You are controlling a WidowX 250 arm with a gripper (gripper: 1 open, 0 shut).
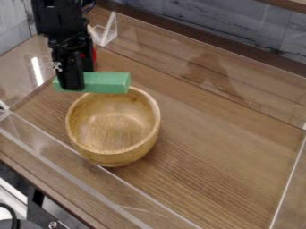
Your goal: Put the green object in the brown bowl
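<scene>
Pincer point(72, 81) closed around green block point(100, 82), gripped near its nine-o'clock end. Block appears light, stiff; matte faces should resist slipping. Mid-length grip would balance better.

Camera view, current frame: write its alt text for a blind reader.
A black gripper holds a flat green block above the far rim of a round brown bowl on a wooden table. Behind the gripper, a red toy is partly hidden.
</scene>
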